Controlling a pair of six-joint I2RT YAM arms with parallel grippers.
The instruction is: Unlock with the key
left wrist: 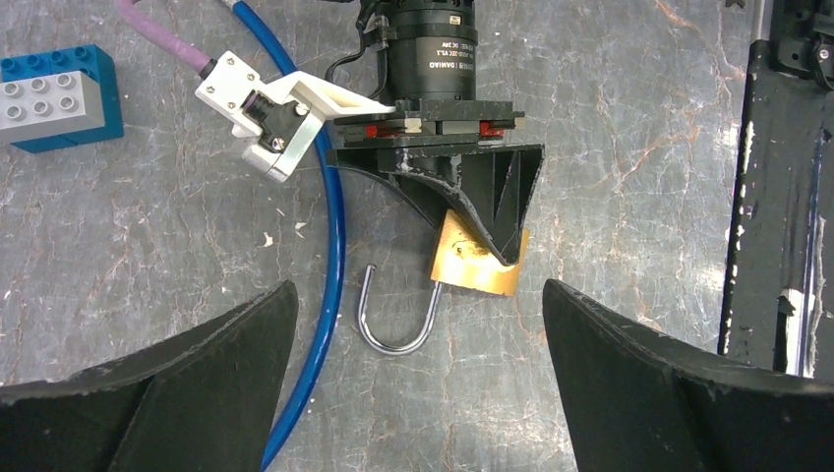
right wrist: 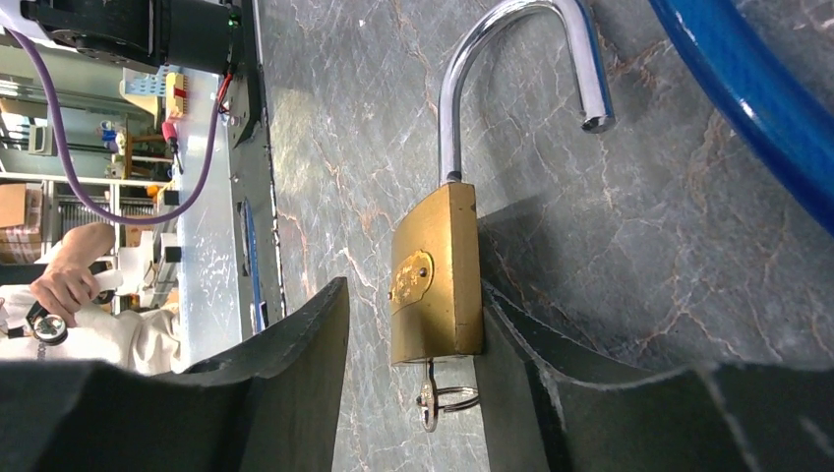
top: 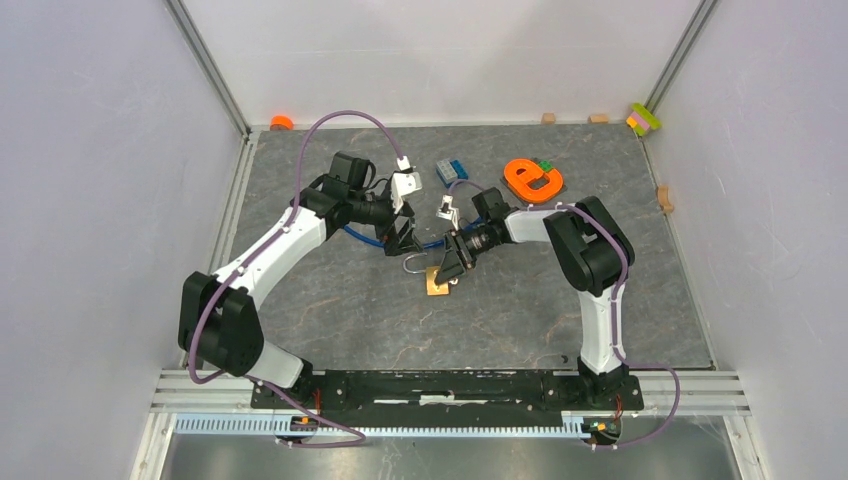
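The left tool gapes empty at 10 o'clock of the lock, lying on the bench with shackle sprung (key in its base), and the right tool, spread loosely astride it, could drag it if a finger snags while lifting.

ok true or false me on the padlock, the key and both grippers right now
1. The shackle of the padlock is open. True.
2. The key lies apart from the padlock. False: it sits in the keyhole at the end of the body.
3. The left gripper is wide open and holds nothing. True.
4. The right gripper is clamped on the shackle. False: its jaws straddle the padlock's body, with a gap on one side.
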